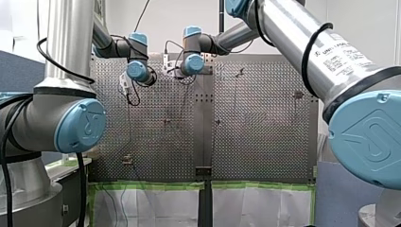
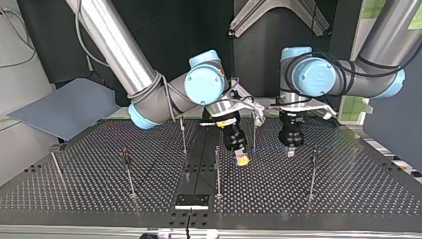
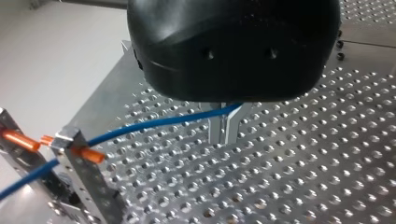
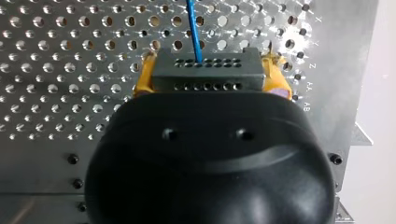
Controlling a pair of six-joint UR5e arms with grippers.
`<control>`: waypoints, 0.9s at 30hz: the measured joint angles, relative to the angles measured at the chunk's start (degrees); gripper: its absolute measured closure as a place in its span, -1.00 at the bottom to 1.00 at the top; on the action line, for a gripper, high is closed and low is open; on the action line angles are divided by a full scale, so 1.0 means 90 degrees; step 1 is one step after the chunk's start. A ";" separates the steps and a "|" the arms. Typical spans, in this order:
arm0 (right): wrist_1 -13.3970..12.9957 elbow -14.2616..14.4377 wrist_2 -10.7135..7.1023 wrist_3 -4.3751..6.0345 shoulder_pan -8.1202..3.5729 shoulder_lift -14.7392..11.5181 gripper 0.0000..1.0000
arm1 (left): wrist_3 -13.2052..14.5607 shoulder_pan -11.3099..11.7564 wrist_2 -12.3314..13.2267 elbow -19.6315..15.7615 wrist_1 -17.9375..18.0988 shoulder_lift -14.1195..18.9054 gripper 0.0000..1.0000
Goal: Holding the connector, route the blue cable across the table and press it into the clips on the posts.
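Blue cable (image 3: 154, 123): thin, round, smooth-jacketed, flexible. Strung taut above the plate from the connector (image 4: 205, 74), through my left gripper (image 3: 225, 129), then down past a clip at the plate's corner. Tautness judged deliberate: a slack-free line for laying into clips.

Connector: dark grey moulded block, rectangular, matt, two rows of small round sockets on its face, cable leaving from the upper row. Clamped across its short ends by my right gripper (image 4: 209, 70), yellow pads (image 4: 144, 77) pressed against either side. Firm hold on the rigid part, presumably so the lead end steers the route.

Left gripper: glossy black rounded housing, two narrow bare-metal fingers (image 3: 215, 130) drawn together with only a slit between, pinching the cable near their root. Tips hanging well above the plate. Probably a second hold, for keeping the span straight and pressing it down.

Clip (image 3: 65, 139): small metal head on a perforated flat-sided post (image 3: 86, 179), orange sleeves (image 3: 88, 154) projecting either side. Cable passing at the head, seating not discernible.

Table (image 3: 303, 177): brushed metal plate, regular grid of round holes, reflective.

Posts (image 2: 312, 174): slender dark upright rods, well apart across the plate in the top view. Cable on them not made out. Most clips judged yet to be filled.
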 joint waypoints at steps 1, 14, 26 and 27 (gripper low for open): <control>0.0015 0.0001 0.0011 0.0000 0.0005 0.0001 1.00 | 0.0019 -0.0012 -0.0049 -0.0021 -0.0042 -0.0002 0.96; 0.0180 0.0376 0.0127 -0.0023 0.0024 0.0024 1.00 | 0.0073 -0.0271 -0.0670 -0.0668 0.0195 0.0015 0.96; 0.0157 0.1041 0.0121 -0.0015 -0.0018 0.0038 1.00 | 0.0042 -0.0544 -0.0777 -0.1357 0.0365 0.0011 0.96; 0.0155 0.1087 0.0114 -0.0015 -0.0022 0.0039 1.00 | 0.0029 -0.0563 -0.0769 -0.1406 0.0405 0.0006 0.96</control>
